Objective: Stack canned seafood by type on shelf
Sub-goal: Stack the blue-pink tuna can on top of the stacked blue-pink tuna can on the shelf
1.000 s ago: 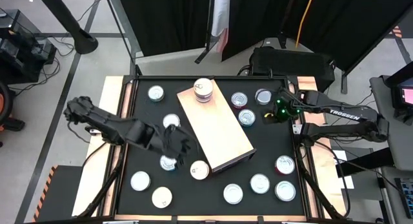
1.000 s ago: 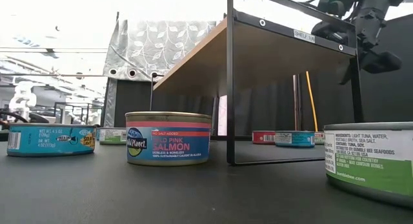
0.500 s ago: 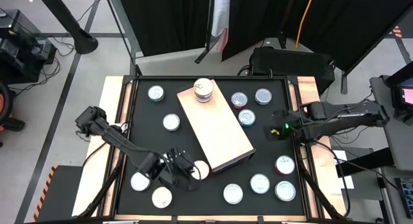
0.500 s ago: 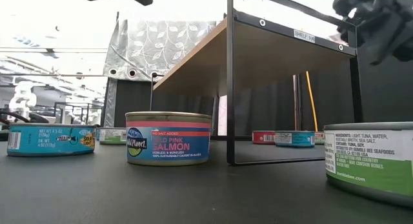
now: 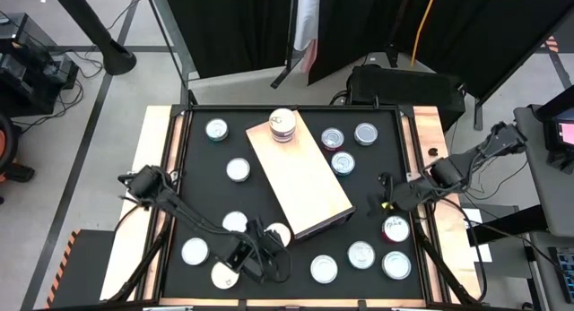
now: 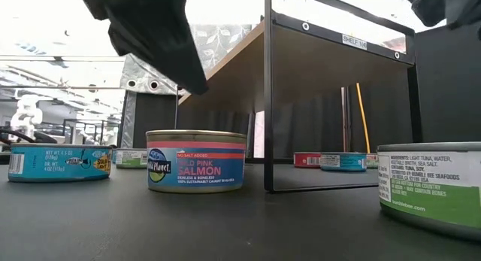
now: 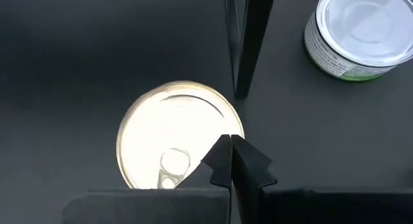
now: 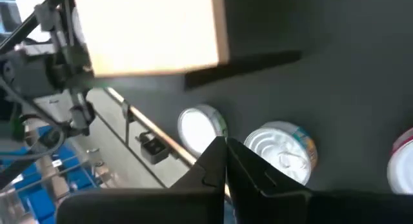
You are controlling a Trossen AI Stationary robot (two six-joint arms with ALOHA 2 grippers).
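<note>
The shelf (image 5: 300, 178) is a pale wood board on thin black legs, bearing a stack of tins (image 5: 282, 125) at its far end. Other tins stand scattered on the black tabletop around it. My left gripper (image 5: 267, 250) is shut and hovers just above the pink-labelled salmon tin (image 6: 197, 159), which stands by the shelf's near corner. In the left wrist view the shut gripper (image 7: 230, 145) hangs over that tin's pull-tab lid (image 7: 174, 143). My right gripper (image 5: 383, 202) is shut in the right wrist view (image 8: 224, 145), in the air near the table's right side, above a blue-and-orange-labelled tin (image 5: 395, 228).
A shelf leg (image 7: 248, 43) stands right beside the salmon tin, and a green-labelled tin (image 7: 361, 30) sits beyond it. Several tins line the near edge (image 5: 361, 254). A blue-labelled tin (image 6: 58, 162) stands to the left. Several tins (image 5: 343, 163) sit right of the shelf.
My left gripper has swung from the table's left middle toward the near edge and come down over the salmon tin by the shelf's near corner. My right gripper has moved from the far right toward the near edge. No tin has moved.
</note>
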